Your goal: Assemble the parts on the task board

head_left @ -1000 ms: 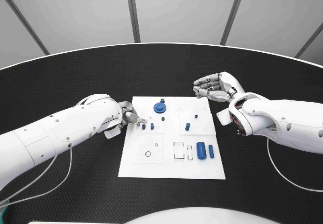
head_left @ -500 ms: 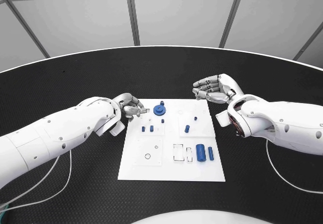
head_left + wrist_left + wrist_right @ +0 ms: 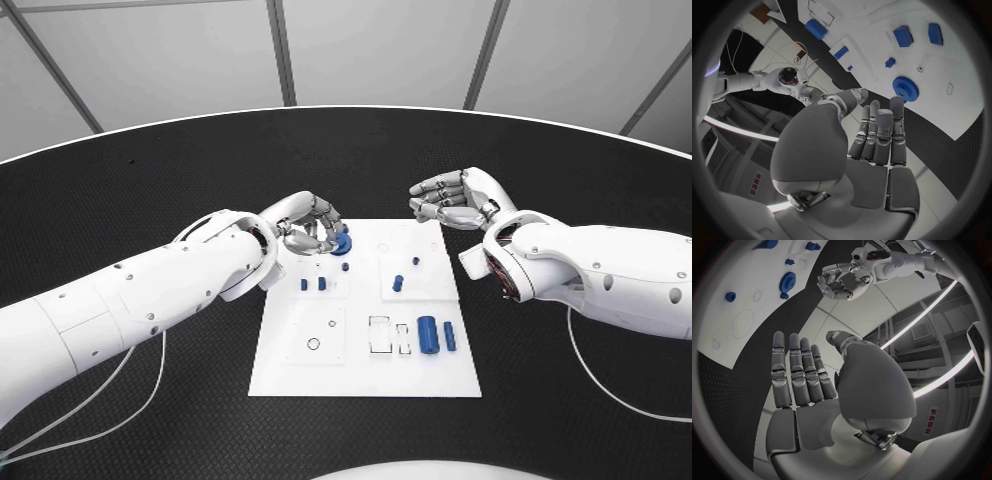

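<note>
Blue gear [image 3: 342, 241] now reached by empty, spread left hand [image 3: 306, 226], up from board [image 3: 361, 370] edge; right hand [image 3: 450, 201] idle, open; grasp likely next.

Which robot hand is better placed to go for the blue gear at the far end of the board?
Probably the left robot hand: it hovers open right beside the blue gear. The right robot hand sits off the task board's far right corner, farther away.
</note>
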Robot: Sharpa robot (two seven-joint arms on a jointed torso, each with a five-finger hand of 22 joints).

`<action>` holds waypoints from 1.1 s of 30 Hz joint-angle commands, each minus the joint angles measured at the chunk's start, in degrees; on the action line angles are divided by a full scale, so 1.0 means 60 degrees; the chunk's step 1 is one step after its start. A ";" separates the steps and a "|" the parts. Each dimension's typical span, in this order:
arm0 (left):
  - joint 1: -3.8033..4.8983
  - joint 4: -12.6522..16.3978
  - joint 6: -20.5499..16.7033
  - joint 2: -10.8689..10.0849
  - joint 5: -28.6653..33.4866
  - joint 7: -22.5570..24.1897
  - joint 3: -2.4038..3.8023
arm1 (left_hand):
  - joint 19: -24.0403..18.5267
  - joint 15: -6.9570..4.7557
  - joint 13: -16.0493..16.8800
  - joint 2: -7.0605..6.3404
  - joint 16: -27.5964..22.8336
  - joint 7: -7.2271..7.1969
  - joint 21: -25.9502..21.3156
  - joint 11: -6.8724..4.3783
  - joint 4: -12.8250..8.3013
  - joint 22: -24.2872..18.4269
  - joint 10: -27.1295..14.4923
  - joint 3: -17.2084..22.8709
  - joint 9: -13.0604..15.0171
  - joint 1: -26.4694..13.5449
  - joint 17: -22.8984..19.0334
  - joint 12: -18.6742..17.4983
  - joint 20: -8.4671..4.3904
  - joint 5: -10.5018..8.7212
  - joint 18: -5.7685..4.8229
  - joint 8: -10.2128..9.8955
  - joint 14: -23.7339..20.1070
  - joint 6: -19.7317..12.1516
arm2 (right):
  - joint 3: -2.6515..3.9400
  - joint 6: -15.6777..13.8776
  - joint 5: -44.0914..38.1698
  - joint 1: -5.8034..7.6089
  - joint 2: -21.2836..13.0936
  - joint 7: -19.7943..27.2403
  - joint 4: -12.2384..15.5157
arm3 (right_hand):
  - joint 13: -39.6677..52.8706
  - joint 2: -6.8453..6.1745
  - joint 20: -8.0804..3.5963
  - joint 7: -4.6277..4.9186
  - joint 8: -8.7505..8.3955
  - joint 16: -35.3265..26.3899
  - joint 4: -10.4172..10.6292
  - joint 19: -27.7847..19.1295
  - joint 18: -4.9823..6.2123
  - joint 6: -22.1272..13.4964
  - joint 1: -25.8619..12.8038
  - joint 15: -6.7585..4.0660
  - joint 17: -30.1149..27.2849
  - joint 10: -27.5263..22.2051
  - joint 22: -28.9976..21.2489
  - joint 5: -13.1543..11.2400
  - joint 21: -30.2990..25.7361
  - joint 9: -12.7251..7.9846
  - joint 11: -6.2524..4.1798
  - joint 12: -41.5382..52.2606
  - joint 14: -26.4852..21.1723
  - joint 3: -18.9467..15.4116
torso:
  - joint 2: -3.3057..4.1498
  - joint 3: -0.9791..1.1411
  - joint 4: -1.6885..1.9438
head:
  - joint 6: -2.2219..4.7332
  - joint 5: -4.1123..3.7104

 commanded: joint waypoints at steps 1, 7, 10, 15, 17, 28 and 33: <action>-0.0011 -0.0062 0.0208 0.0159 -0.1130 -0.0032 0.0000 | -0.0022 0.0002 -0.0162 -0.0043 0.0139 -0.0028 0.0074 0.0008 -0.0105 0.0044 -0.0009 0.0004 -0.0161 -0.0117 0.0094 -0.0160 0.0007 -0.0007 0.0125 -0.0054 0.0103 0.0157 | 0.0000 -0.0018 0.0000 0.0000 -0.0001 0.0003 0.0018 | -0.0013 0.0037 -0.0007 0.0059 -0.0051 -0.0032 -0.0031 0.0025 0.0039 -0.0002 0.0086 -0.0001 -0.0013 -0.0091 -0.0019 0.0031 0.0033 -0.0009 -0.0006 -0.0006 -0.0026 0.0063 | 0.0018 -0.0017 0.0014 | 0.0025 -0.0030; -0.0055 -0.0210 0.0633 0.0395 -0.2362 -0.0235 -0.0001 | 0.0054 -0.0015 -0.0533 -0.0046 0.0622 -0.0074 0.0280 -0.0008 -0.0357 0.0184 0.0111 0.0146 -0.0499 -0.0199 0.0687 -0.0527 -0.0013 0.0071 0.0129 -0.0173 0.0540 0.0454 | 0.0001 -0.0035 -0.0001 0.0000 -0.0002 0.0010 0.0060 | -0.0014 0.0041 -0.0009 0.0060 -0.0052 -0.0032 -0.0046 0.0030 0.0040 -0.0004 0.0104 -0.0002 -0.0013 -0.0096 -0.0027 0.0031 0.0036 -0.0010 -0.0006 -0.0007 -0.0023 0.0076 | 0.0037 -0.0032 0.0012 | 0.0040 -0.0073; -0.0082 -0.0300 0.0732 0.0494 -0.2682 -0.0325 -0.0001 | 0.0129 -0.0014 -0.0622 -0.0034 0.0709 -0.0079 0.0361 -0.0008 -0.0387 0.0285 0.0155 0.0162 -0.0564 -0.0257 0.0797 -0.0622 -0.0009 0.0067 0.0111 -0.0183 0.0620 0.0538 | 0.0001 -0.0043 -0.0001 0.0001 -0.0007 0.0011 0.0076 | -0.0014 0.0041 -0.0009 0.0060 -0.0052 -0.0032 -0.0046 0.0030 0.0040 -0.0004 0.0104 -0.0002 -0.0013 -0.0096 -0.0027 0.0031 0.0036 -0.0010 -0.0006 -0.0007 -0.0023 0.0076 | 0.0016 -0.0027 0.0015 | 0.0030 -0.0098; -0.0111 -0.0478 0.0730 0.0669 -0.3164 -0.0718 -0.0002 | 0.0170 0.0014 -0.0821 -0.0117 0.0785 -0.0093 0.0392 0.0005 -0.0365 0.0336 0.0175 0.0044 -0.0694 -0.0537 0.0789 -0.0870 0.0018 0.0012 0.0097 -0.0232 0.0660 0.0634 | 0.0001 -0.0054 -0.0001 0.0001 -0.0008 0.0011 0.0099 | -0.0014 0.0049 -0.0011 0.0061 -0.0052 -0.0031 -0.0057 0.0035 0.0040 -0.0003 0.0118 -0.0003 -0.0014 -0.0099 -0.0035 0.0033 0.0039 -0.0010 -0.0005 -0.0007 -0.0018 0.0090 | 0.0013 -0.0029 0.0019 | 0.0036 -0.0133; -0.0116 -0.0547 0.0693 0.0734 -0.3263 -0.0829 -0.0002 | 0.0212 0.0012 -0.0868 -0.0164 0.0797 -0.0107 0.0394 0.0001 -0.0359 0.0362 0.0209 -0.0045 -0.0725 -0.0631 0.0770 -0.0919 0.0026 -0.0004 0.0091 -0.0236 0.0666 0.0665 | 0.0001 -0.0058 -0.0001 0.0001 -0.0012 0.0011 0.0109 | -0.0014 0.0049 -0.0011 0.0061 -0.0052 -0.0031 -0.0057 0.0035 0.0040 -0.0003 0.0118 -0.0003 -0.0014 -0.0099 -0.0035 0.0033 0.0039 -0.0010 -0.0005 -0.0007 -0.0018 0.0090 | 0.0008 -0.0024 0.0017 | 0.0027 -0.0130; -0.0126 -0.0839 0.0905 0.1025 -0.3424 -0.0981 -0.0001 | 0.0443 -0.0040 -0.0978 -0.0018 0.0927 -0.0181 0.0492 -0.0059 -0.0426 0.0528 0.0374 -0.0052 -0.0797 -0.0585 0.0960 -0.1010 -0.0001 0.0001 0.0056 -0.0207 0.0834 0.0843 | 0.0002 -0.0074 -0.0001 0.0001 -0.0019 0.0031 0.0147 | -0.0014 0.0054 -0.0012 0.0063 -0.0052 -0.0031 -0.0059 0.0039 0.0039 -0.0002 0.0119 -0.0003 -0.0014 -0.0099 -0.0040 0.0039 0.0041 -0.0010 -0.0003 -0.0006 -0.0015 0.0097 | 0.0015 -0.0011 0.0010 | -0.0002 -0.0185; -0.0128 -0.1046 0.1290 0.1181 -0.3432 -0.0959 -0.0001 | 0.0536 -0.0040 -0.1053 -0.0040 0.1004 -0.0204 0.0524 -0.0065 -0.0355 0.0593 0.0411 -0.0193 -0.0864 -0.0778 0.1049 -0.1096 -0.0008 -0.0149 0.0031 -0.0233 0.0915 0.0911 | 0.0002 -0.0082 -0.0001 0.0002 -0.0014 0.0029 0.0164 | -0.0014 0.0054 -0.0012 0.0063 -0.0052 -0.0031 -0.0059 0.0039 0.0039 -0.0002 0.0119 -0.0003 -0.0014 -0.0099 -0.0040 0.0039 0.0041 -0.0010 -0.0003 -0.0006 -0.0015 0.0097 | 0.0008 -0.0022 0.0024 | -0.0049 -0.0202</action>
